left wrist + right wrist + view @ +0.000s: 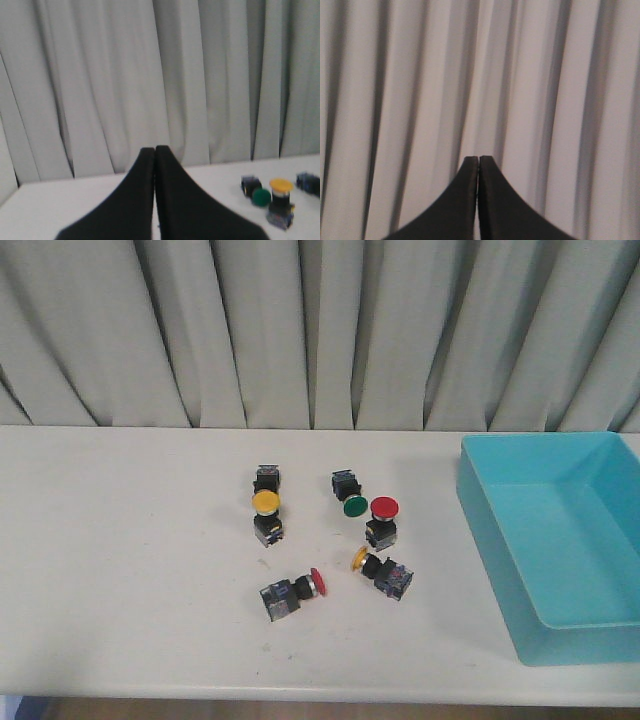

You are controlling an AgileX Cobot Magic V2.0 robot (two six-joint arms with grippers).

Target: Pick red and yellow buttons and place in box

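Note:
Two red and two yellow buttons lie mid-table in the front view. A yellow button (265,503) and a red button (384,508) stand upright. A second yellow button (362,560) and a second red button (315,582) lie on their sides nearer the front edge. The turquoise box (500,570) sits at the right, with nothing in it. Neither gripper shows in the front view. My left gripper (154,149) is shut and empty, above the table to the left of the upright yellow button (281,186). My right gripper (478,158) is shut and empty, facing only curtain.
A green-capped button (354,506) lies beside the upright red one. A black button body (266,478) sits just behind the upright yellow one. A green cap (261,197) shows in the left wrist view. A grey curtain (300,330) hangs behind the table.

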